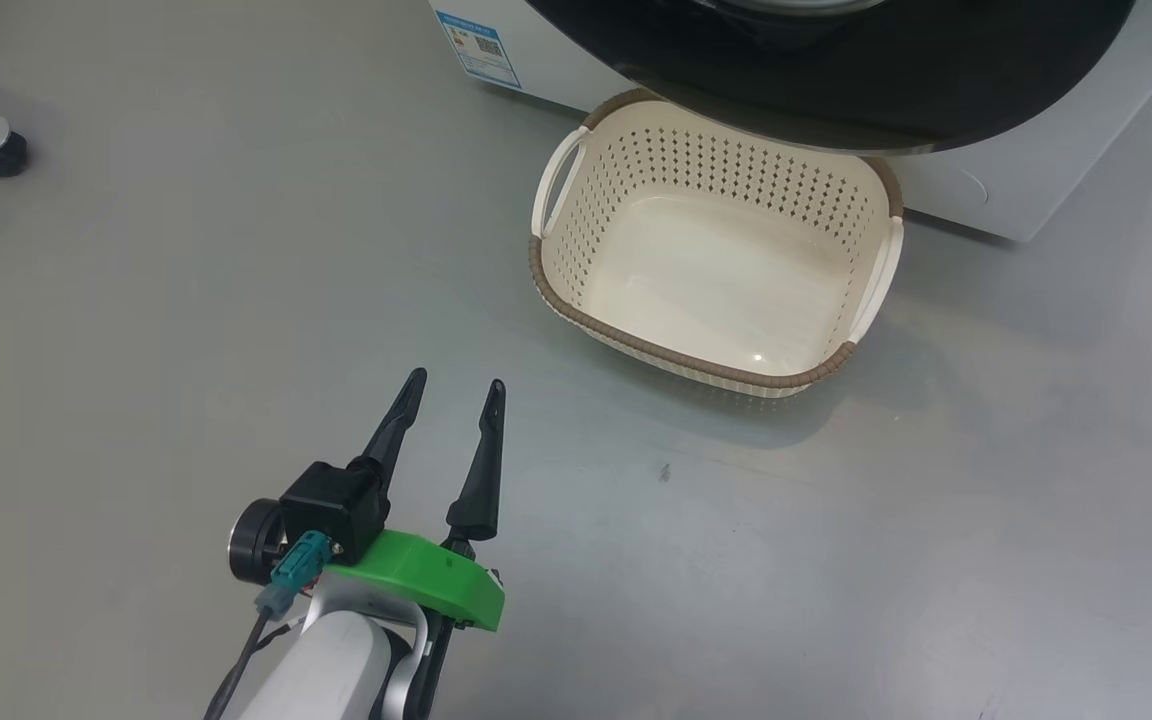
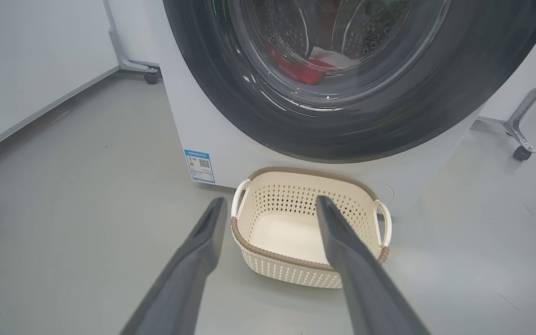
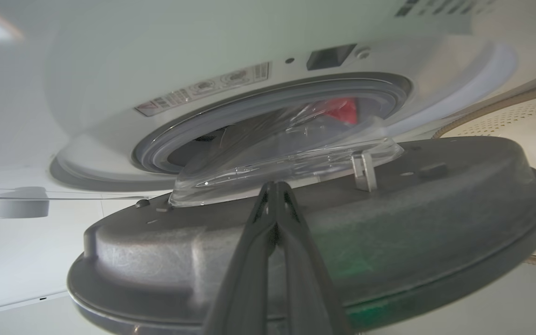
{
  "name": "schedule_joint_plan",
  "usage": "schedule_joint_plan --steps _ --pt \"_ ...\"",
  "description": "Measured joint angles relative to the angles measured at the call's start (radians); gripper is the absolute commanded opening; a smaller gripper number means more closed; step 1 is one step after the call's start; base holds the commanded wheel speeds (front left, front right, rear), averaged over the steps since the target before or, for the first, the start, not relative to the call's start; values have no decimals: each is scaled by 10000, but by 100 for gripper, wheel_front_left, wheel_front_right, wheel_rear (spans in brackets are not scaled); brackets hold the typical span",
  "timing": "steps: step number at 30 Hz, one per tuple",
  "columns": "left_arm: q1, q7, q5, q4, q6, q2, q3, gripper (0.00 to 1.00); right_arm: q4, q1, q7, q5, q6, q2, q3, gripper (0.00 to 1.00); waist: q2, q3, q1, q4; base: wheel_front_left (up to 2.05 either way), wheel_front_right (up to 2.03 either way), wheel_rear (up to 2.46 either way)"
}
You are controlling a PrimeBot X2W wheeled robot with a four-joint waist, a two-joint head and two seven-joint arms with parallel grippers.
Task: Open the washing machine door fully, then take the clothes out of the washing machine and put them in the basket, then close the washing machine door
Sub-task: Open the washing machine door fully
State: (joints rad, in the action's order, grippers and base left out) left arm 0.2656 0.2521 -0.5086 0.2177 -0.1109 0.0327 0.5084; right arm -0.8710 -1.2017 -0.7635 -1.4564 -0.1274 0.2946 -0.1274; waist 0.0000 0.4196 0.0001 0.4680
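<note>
Head view: left gripper [image 1: 458, 378] hovering near the basket [image 1: 716, 165], fingers spread wide, holding nothing. Right gripper [image 3: 275, 186], pinched shut and empty, tips pointing at the inner face of the ajar washing machine door [image 3: 389, 218]; clothes [image 3: 340, 109] lying inside the washing machine [image 3: 110, 70].

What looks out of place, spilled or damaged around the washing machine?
Nothing stands out. The basket stands upright and empty, the washing machine door is ajar, and the clothes lie inside the drum.
</note>
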Motion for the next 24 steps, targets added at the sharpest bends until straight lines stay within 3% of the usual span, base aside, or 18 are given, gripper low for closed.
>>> schedule_joint_plan --steps 24 --pt "-51 0 190 58 -33 2 2 100 -79 853 -558 19 0 -359 178 0 0 -470 0 -245 0 0 0"
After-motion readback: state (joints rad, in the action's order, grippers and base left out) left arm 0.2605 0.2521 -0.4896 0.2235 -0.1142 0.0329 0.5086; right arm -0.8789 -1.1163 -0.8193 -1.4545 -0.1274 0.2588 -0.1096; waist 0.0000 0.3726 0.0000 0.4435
